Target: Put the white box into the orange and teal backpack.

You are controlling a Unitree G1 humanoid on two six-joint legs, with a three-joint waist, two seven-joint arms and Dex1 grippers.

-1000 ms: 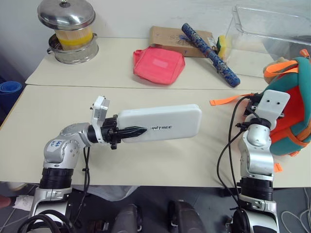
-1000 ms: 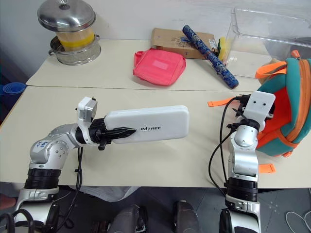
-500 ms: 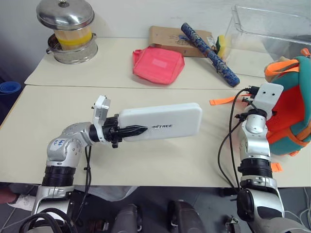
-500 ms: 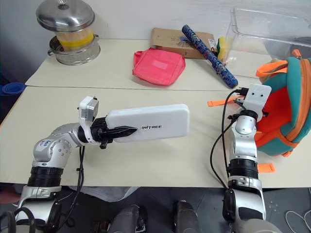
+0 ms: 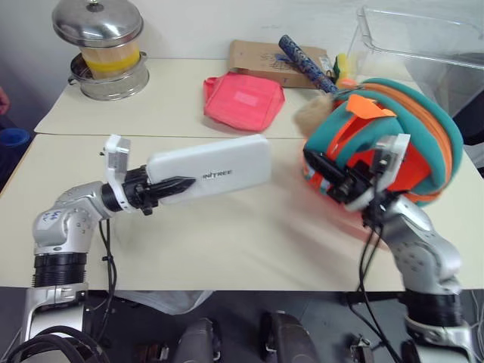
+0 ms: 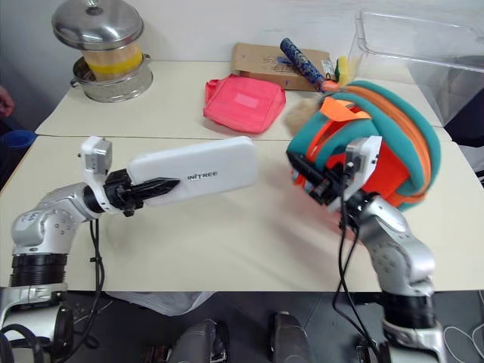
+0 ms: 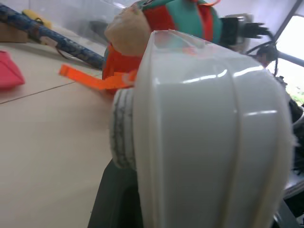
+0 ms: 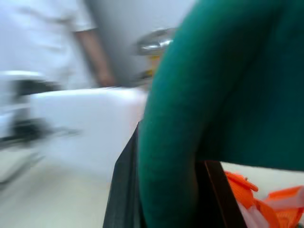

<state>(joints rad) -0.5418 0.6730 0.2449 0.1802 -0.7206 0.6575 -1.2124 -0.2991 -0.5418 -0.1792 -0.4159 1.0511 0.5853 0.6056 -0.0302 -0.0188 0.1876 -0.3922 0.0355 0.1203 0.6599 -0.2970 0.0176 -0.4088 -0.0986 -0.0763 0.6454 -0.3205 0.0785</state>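
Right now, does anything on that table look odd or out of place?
Yes: the orange and teal backpack is tipped up off the table, gripped by the right claw. The white box hangs in the air, held at one end by the left claw.

Two head cameras look down at the tabletop (image 5: 227, 249). Each wrist camera sits very close, facing the other arm.

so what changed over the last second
The right gripper closed on the orange and teal backpack, lifted it and swung it left toward the white box. The left gripper still holds the box, now carried a little further left. The pink pouch and the steel pot stayed put.
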